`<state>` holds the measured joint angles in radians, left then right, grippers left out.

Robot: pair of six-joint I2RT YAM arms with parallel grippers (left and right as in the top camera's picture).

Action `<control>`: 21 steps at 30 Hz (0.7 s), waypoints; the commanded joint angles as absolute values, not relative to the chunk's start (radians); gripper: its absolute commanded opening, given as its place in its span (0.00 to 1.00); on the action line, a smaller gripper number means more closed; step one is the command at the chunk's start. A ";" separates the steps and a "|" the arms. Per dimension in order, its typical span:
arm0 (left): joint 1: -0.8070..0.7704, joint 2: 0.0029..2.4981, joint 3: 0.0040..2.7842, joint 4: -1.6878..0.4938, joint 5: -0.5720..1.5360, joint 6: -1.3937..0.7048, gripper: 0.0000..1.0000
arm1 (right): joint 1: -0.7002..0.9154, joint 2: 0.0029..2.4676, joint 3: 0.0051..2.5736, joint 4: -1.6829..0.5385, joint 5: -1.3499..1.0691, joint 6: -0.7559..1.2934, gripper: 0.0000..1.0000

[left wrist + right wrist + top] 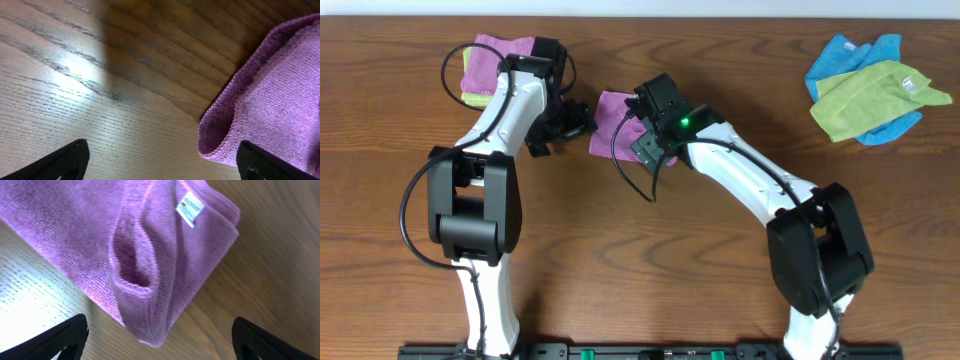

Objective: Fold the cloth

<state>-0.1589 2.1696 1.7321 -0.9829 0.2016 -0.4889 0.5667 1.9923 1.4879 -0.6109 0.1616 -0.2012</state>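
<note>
Cloth: the cloth (pixel 610 112) is laid on the table (pixel 640 290) near its far edge, a little left of the middle, between the two grippers.
Cloth shape: several layers are seen doubled over one another; a loose ridge with an open pocket runs across the top layer, and a rounded folded edge is turned towards the left arm.
Tag: a small white tag (pixel 190 208) is shown at one edge, near a stacked corner.
Left gripper: the left gripper (pixel 160 162) is spread wide, with nothing between its jaws; it is held just beside the cloth's folded edge, over bare wood.
Right gripper: the right gripper (pixel 160 340) is likewise spread, with nothing pinched; it is placed over the cloth's other side, and contact cannot be told.
Step in hand: the cloth is judged to be partly folded but untidy, with no edge gripped at this moment.
Next move: a layered edge or corner would need to be pinched through all its layers, the ridge flattened, and that side carried across squarely; a shallow pinch could take only the top layer and pull the fold open.
Other cloths: a pinker purple cloth (pixel 505 48) is stacked on a lime-green cloth (pixel 475 98) at the far left corner; a blue cloth (pixel 842 52) and a green cloth (pixel 870 100) are heaped near the far right corner, well apart from the work.
</note>
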 commanded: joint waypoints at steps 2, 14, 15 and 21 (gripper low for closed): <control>-0.154 2.179 1.724 -0.983 0.175 -0.470 0.95 | 0.573 2.036 1.489 -0.591 0.130 -0.272 0.85; -0.155 2.179 1.724 -0.983 0.175 -0.467 0.95 | 0.570 2.078 1.489 -0.466 0.165 -0.278 0.25; -0.155 2.179 1.724 -0.983 0.175 -0.467 0.95 | 0.573 2.078 1.489 -0.462 0.191 -0.278 0.21; -0.155 2.179 1.724 -0.987 0.176 -0.467 0.95 | 0.597 2.070 1.498 -0.463 0.318 -0.278 0.07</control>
<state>-0.1589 2.1696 1.7321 -0.9821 0.1944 -0.4889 0.5762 2.0754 1.4879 -0.4625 0.2329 -0.2745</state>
